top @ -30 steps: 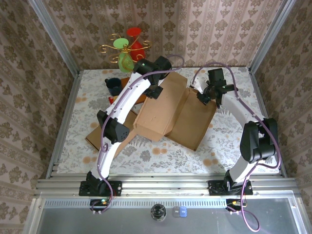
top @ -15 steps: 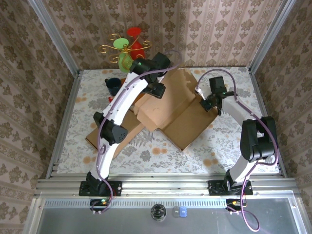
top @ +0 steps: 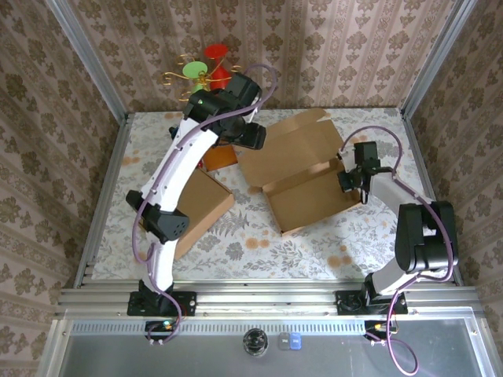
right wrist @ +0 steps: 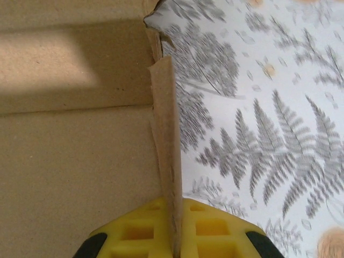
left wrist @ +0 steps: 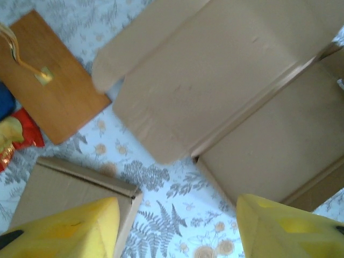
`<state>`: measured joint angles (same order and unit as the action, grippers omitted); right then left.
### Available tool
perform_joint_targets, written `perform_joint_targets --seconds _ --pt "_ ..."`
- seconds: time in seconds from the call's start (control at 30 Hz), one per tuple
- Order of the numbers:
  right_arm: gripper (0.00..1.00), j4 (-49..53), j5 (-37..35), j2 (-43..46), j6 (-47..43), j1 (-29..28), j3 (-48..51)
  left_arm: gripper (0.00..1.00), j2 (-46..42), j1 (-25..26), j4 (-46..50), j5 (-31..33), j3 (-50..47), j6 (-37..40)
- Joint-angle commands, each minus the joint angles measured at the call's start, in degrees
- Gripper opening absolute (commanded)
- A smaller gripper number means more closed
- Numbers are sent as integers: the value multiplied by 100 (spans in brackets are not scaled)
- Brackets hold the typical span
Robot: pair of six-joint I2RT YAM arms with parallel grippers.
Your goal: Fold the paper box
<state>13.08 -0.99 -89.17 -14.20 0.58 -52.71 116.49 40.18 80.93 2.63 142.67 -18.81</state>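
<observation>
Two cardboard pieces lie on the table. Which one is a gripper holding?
The unfolded box at centre right: the right gripper is shut on its upright side flap. The other cardboard piece, nearer the left edge, lies free.

Matt cardbd box (top: 287,153), smooth wood board (left wrist: 59,91)

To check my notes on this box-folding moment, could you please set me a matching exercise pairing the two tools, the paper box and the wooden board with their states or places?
Things:
1. left tool
2. right tool
3. paper box
4. wooden board

States or places:
A. lies opened out on the table
B. shut on an upright flap of the box
C. flat on the table, left of the box in the top view
D. open, holding nothing

Pairs: 1-D, 2-B, 3-A, 4-C.
</observation>
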Motion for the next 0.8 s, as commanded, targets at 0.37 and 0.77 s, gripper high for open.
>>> perform_joint_targets --seconds 0.37,0.77 --pt "0 184 26 610 425 397 266 61 -402 -1274 -2845 -2194 -3369 -1314" --pt "0 363 98 804 316 522 399 61 343 -1342 -4990 -2997 -3768 -1754"
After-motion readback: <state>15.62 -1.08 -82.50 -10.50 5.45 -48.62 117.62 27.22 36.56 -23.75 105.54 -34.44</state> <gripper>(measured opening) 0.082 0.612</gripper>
